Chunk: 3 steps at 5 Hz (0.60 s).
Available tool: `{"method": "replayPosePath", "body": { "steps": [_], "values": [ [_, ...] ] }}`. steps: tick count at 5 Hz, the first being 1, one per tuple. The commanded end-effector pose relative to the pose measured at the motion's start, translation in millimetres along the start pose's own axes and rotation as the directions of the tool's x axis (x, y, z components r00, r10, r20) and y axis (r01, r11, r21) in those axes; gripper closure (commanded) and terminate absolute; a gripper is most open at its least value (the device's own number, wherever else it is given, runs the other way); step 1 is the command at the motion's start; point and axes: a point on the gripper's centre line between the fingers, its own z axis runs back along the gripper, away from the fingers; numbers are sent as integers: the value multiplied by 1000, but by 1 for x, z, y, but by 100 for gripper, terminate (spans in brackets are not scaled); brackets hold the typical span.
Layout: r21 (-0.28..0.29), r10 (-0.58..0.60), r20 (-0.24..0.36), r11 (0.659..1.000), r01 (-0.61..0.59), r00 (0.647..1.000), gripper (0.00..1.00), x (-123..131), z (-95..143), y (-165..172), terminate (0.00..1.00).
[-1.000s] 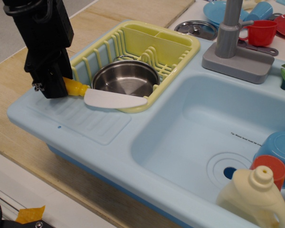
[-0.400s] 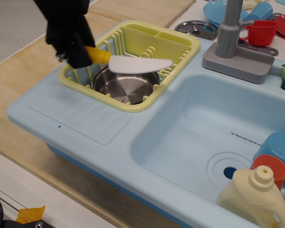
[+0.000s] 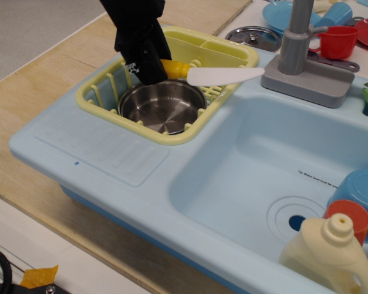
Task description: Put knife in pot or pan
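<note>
While I hold the knife [image 3: 208,74] in the air by its yellow handle, my hand [image 3: 148,68] is clamped on that handle, and the white blade sticks out to the right, lying roughly level. The knife's long axis runs left to right, with the tip reaching past the right rim of the yellow rack [image 3: 172,131] toward the grey tap base [image 3: 306,79].

The pot [image 3: 161,105] sits inside the rack, just below and a little nearer than my hand. So the pot lies under the handle end, while most of the blade hangs beyond the pot's far right edge and over the rack's rim. As I judge it, the coming move turns on this offset: I need to bring the knife left and nearer, or tip the blade down, so the blade comes over the pot's opening before I let go. Dropped as it lies, the blade would likely land on the rack's rim.

A line of small dark print sits on the sink [image 3: 264,177] floor at right, too small for me to read. I see no brand names.
</note>
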Motion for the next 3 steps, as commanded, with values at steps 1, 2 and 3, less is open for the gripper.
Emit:
{"method": "replayPosePath", "body": {
  "steps": [1, 2, 3],
  "values": [
    [-6, -14, 11, 1000, 14, 1000, 0, 5, 6, 6, 0],
    [-6, -14, 11, 1000, 14, 1000, 0, 5, 6, 6, 0],
    [-6, -14, 11, 1000, 14, 1000, 0, 5, 6, 6, 100]
  ]
}}
